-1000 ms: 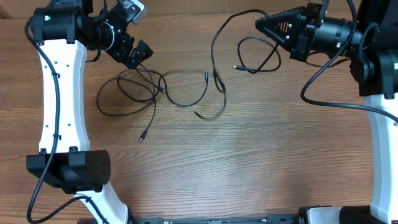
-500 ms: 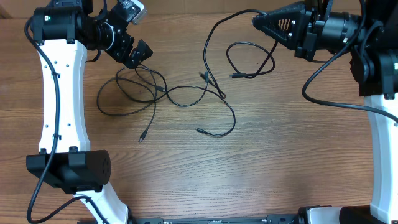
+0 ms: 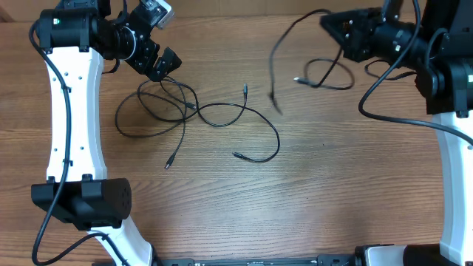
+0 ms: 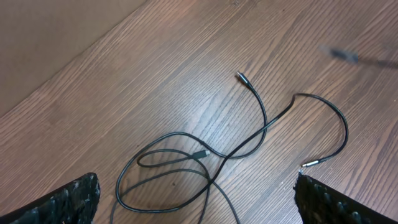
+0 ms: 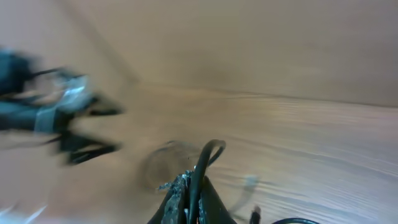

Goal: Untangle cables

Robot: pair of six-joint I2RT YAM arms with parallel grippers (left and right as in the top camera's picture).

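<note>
**Right arm lifts one cable off the table while the left gripper hangs open over the others.**
The left gripper [image 3: 164,66] is the landmark: its fingers [image 4: 62,205] stand wide apart with nothing between them. The resting cables [image 3: 185,111] lie flat on the wooden table [image 3: 295,207] directly under it and spread away from it toward the right arm's side, as loose overlapping loops with small plugs at the ends. Well away from the left gripper, across the table, the right gripper [image 3: 330,21] is pinched closed on the lifted cable [image 3: 272,66]. This cable hangs from it in a blurred arc, apart from the resting cables.
</note>
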